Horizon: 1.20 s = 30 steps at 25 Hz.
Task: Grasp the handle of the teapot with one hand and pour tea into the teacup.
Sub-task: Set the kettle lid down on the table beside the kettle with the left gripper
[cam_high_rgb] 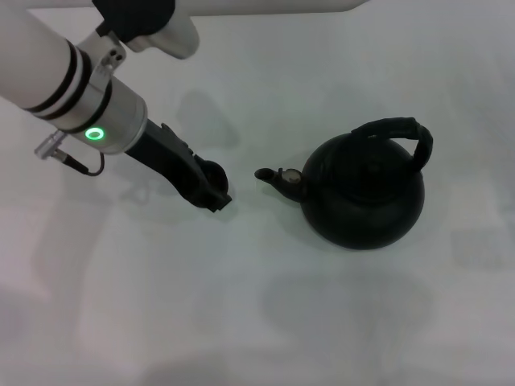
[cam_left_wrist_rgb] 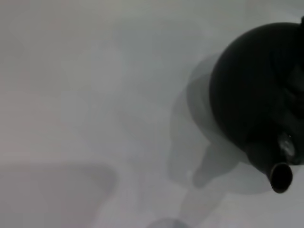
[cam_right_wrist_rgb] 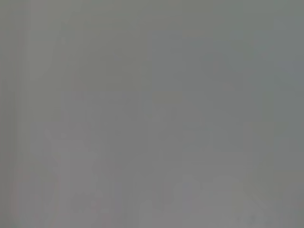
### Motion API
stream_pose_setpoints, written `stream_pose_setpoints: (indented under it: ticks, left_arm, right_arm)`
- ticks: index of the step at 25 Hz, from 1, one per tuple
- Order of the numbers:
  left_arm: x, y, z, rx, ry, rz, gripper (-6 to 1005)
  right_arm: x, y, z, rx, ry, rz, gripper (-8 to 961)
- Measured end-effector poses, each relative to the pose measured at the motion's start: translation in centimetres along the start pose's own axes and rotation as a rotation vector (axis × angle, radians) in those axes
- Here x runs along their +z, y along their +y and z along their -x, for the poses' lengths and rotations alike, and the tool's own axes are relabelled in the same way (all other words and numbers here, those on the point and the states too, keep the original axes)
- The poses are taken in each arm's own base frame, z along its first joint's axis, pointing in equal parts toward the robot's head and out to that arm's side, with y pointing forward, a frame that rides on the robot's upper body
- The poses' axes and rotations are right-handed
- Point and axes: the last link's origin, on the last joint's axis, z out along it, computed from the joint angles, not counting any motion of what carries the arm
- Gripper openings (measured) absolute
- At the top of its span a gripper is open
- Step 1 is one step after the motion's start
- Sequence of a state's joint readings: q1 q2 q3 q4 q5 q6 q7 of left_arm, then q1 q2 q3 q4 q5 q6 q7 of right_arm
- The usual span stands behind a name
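The matte black teapot [cam_high_rgb: 362, 193] stands on the white table, right of centre, its arched ribbed handle [cam_high_rgb: 400, 131] upright over the top. Its short spout [cam_high_rgb: 271, 174] points left toward my left gripper [cam_high_rgb: 211, 193]. That gripper reaches in from the upper left and sits low over the table, a short gap left of the spout. A small dark round shape at its tip looks like the teacup [cam_high_rgb: 213, 170], partly covered by the gripper. The left wrist view shows the teapot [cam_left_wrist_rgb: 256, 95] and its spout mouth [cam_left_wrist_rgb: 281, 176], but no cup. My right gripper is out of view.
A plain white table [cam_high_rgb: 257, 322] lies around the teapot, with only soft shadows on it. My left arm's white and silver forearm [cam_high_rgb: 72, 88] crosses the upper left corner. The right wrist view shows only a flat grey surface.
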<state>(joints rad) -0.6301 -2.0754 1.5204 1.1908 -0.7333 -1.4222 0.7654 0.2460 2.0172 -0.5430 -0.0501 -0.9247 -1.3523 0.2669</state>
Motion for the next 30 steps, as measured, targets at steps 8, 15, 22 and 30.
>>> stream_pose_setpoints:
  ticks: [8, 15, 22, 30]
  left_arm:
    - [1.1, -0.1, 0.7, -0.012, -0.009, 0.017, 703]
    - [2.0, -0.5, 0.7, 0.010, 0.007, 0.020, 703]
    - [2.9, -0.4, 0.1, 0.023, -0.004, 0.038, 703]
    - [3.0, -0.7, 0.0, 0.024, 0.006, 0.014, 704]
  right_arm:
    - [0.0, 0.0, 0.0, 0.001, -0.002, 0.002, 862]
    - [0.0, 0.2, 0.0, 0.003, 0.000, 0.005, 862]
    - [0.0, 0.2, -0.1, 0.006, 0.002, 0.006, 862]
    - [0.0, 0.2, -0.1, 0.007, 0.003, 0.005, 862]
